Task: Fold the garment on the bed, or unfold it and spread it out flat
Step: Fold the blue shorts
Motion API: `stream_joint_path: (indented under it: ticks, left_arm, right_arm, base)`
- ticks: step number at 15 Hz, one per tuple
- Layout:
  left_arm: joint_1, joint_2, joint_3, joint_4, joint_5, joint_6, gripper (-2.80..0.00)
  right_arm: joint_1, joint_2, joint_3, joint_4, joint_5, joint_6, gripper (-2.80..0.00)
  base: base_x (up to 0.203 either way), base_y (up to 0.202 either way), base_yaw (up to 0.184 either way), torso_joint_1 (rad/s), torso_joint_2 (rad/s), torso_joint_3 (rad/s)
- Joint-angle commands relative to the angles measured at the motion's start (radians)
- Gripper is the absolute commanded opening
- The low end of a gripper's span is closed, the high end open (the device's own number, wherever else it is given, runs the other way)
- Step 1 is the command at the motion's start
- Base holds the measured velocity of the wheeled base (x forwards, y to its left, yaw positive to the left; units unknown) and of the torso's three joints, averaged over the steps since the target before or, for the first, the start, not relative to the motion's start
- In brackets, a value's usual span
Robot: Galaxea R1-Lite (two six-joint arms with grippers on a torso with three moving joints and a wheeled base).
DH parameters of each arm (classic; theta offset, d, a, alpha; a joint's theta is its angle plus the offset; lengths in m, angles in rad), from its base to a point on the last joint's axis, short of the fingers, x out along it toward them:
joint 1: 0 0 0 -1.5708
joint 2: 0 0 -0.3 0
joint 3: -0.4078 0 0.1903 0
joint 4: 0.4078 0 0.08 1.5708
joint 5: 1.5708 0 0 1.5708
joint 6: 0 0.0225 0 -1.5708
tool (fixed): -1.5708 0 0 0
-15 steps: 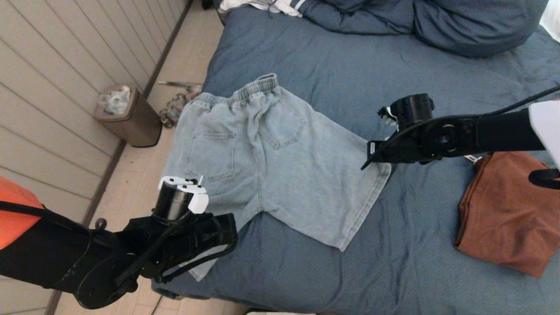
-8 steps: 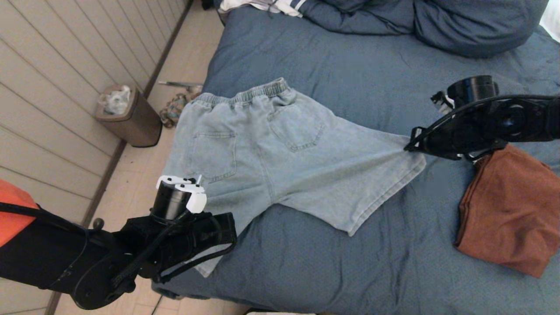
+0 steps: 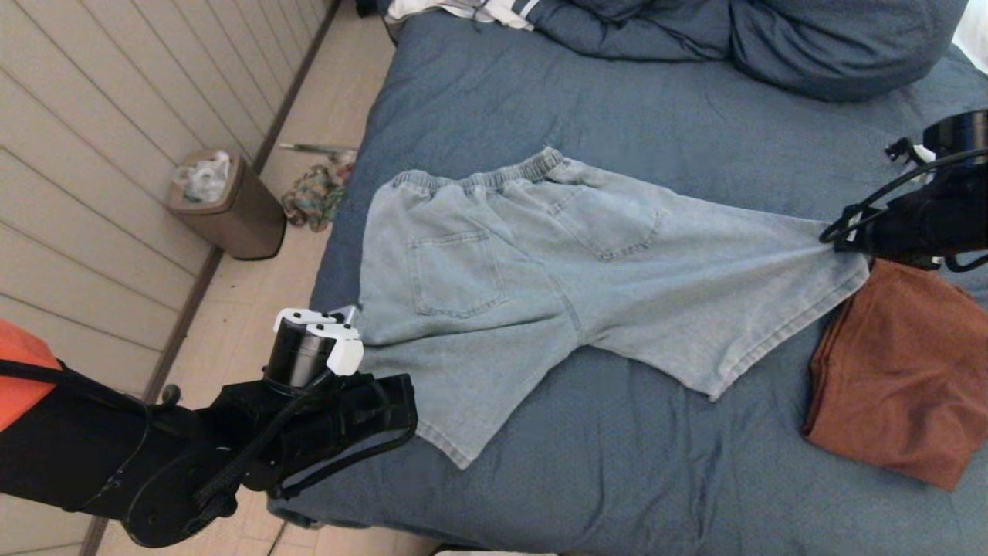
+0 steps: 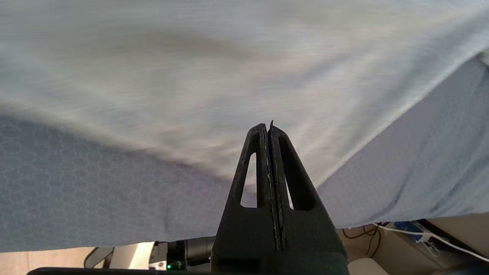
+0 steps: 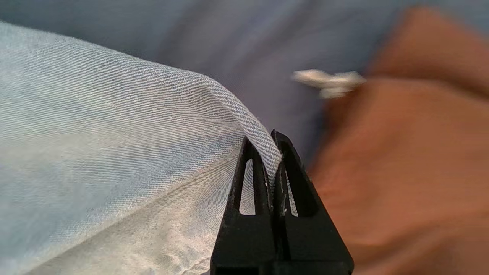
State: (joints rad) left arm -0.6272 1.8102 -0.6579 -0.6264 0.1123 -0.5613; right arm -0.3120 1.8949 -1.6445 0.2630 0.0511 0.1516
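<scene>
A pale paneled wall [image 3: 100, 116] with vertical grooves is seen from 9 to 11 o'clock. A dark baseboard [image 3: 255, 174] is run along its foot. A strip of light tiled floor [image 3: 255, 309] is shown between wall and furniture. A brown waste bin [image 3: 228, 208] lined with a crumpled clear bag is stood against the baseboard at 10 o'clock. A small patterned heap [image 3: 312, 197] is left on the floor just beside the bin. Cables [image 4: 405, 231] are seen on the floor in the left wrist view. Soft, even light is cast throughout.
</scene>
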Motion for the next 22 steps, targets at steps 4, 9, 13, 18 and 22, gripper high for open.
stream_joint_path:
  ticks: [4, 9, 13, 18, 22]
  left_arm:
    - [-0.001, 0.002, 0.0, -0.003, 0.001, -0.003, -2.8]
    - [-0.011, 0.003, 0.0, 0.002, 0.0, -0.003, -2.8]
    - [-0.012, -0.004, 0.001, 0.003, 0.001, -0.003, -2.8]
    - [-0.035, -0.028, 0.014, 0.004, 0.001, -0.005, -2.8]
    - [-0.037, -0.066, 0.02, 0.005, 0.001, -0.003, -2.8]
  right_arm:
    - [-0.194, 0.001, -0.029, 0.002, 0.03, -0.092, -2.8]
    - [-0.302, 0.006, -0.069, 0.003, 0.048, -0.16, -2.8]
    - [-0.258, -0.05, -0.064, 0.052, 0.061, -0.158, -2.8]
    - [0.16, -0.183, -0.082, 0.193, 0.072, -0.068, -2.8]
    - [0.629, -0.214, -0.15, 0.322, 0.024, 0.027, -2.8]
  base:
    - [0.0, 0.0, 0.0, 0.0, 0.0, 0.0]
    - [0.0, 0.0, 0.0, 0.0, 0.0, 0.0]
    - [0.0, 0.0, 0.0, 0.0, 0.0, 0.0]
    - [0.0, 0.0, 0.0, 0.0, 0.0, 0.0]
    - [0.0, 0.0, 0.0, 0.0, 0.0, 0.0]
